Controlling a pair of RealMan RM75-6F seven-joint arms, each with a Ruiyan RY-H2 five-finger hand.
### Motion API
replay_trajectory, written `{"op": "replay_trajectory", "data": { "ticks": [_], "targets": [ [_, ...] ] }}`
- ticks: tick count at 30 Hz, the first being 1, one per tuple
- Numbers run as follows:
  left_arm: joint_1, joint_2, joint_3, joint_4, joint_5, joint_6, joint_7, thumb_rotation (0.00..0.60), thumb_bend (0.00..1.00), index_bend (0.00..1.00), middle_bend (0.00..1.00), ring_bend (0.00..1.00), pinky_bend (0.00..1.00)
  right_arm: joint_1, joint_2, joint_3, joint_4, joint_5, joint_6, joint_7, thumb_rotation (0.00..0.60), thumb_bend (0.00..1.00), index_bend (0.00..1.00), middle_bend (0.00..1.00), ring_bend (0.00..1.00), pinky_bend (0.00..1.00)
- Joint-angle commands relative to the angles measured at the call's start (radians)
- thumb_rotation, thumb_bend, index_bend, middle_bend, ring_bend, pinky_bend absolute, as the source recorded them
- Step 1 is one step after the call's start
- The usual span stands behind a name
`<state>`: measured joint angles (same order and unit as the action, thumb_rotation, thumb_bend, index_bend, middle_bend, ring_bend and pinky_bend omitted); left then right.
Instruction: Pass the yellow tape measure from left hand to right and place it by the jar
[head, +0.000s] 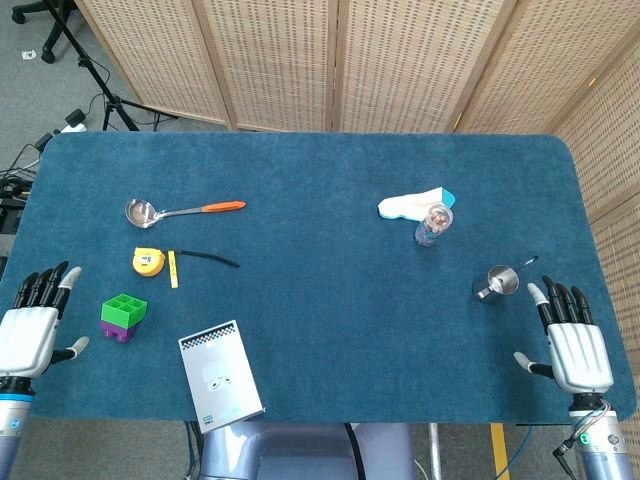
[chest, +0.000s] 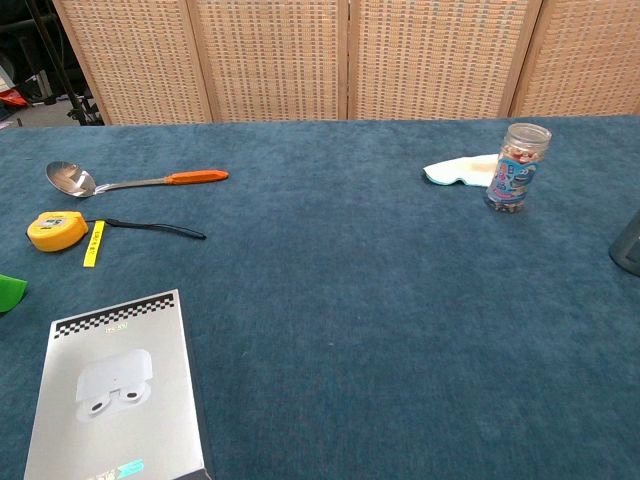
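Fingers apart on both hands, nothing held: left hand (head: 28, 335) lower left of head view, right hand (head: 575, 345) lower right, both held palm-down above near edge of blue table (head: 320, 350). Neither visible in chest view.

Largest to smallest among the clutter, w/ risks:

White product box (head: 221, 372) bottom centre-left of head view, near left hand's path; could get nudged if reach swings wide.

Ladle (head: 180, 210) w/ orange handle, upper left, just above target; could get dragged along if fingers overshoot.

White-and-teal cloth (head: 410, 205) upper right, just beside jar; soft, uneven, bad landing spot, tape could tip or roll.

Green-purple block (head: 123, 317) lower left, between left hand and target; likely collision on a straight approach.

Jar (head: 434, 224) upper right of centre, upright, tall and narrow; prob. topples if right hand comes in low or wide during placement.

Metal cup (head: 498, 281) right side, just ahead of right hand, on route to jar; easy to knock.

Yellow tape measure (head: 148, 261) left-centre, on table, untouched, some blade (head: 172, 269) pulled out plus dark strap (head: 205, 259) trailing right. Loose bits could snag fingers or sweep things mid-transfer. Rounded case, prob. slippery; handover well apart from either rest pose, so drop risk highest there.
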<state>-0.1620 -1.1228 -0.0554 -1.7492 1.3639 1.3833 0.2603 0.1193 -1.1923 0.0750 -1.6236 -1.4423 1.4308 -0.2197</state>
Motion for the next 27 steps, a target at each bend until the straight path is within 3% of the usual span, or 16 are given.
{"op": "replay_trajectory", "data": {
  "ticks": [1, 27],
  "targets": [
    [-0.003, -0.005, 0.002, 0.002, -0.002, -0.006, 0.009, 0.600, 0.17, 0.01, 0.00, 0.00, 0.00, 0.000, 0.001, 0.001, 0.003, 0.005, -0.002, 0.002, 0.600, 0.08, 0.07, 0.00, 0.00, 0.00],
    [-0.004, -0.002, 0.003, -0.015, -0.019, -0.014, 0.015, 0.600, 0.17, 0.01, 0.00, 0.00, 0.00, -0.004, 0.011, 0.000, 0.000, 0.010, -0.003, 0.021, 0.600, 0.09, 0.07, 0.00, 0.00, 0.00]
  ]
}}
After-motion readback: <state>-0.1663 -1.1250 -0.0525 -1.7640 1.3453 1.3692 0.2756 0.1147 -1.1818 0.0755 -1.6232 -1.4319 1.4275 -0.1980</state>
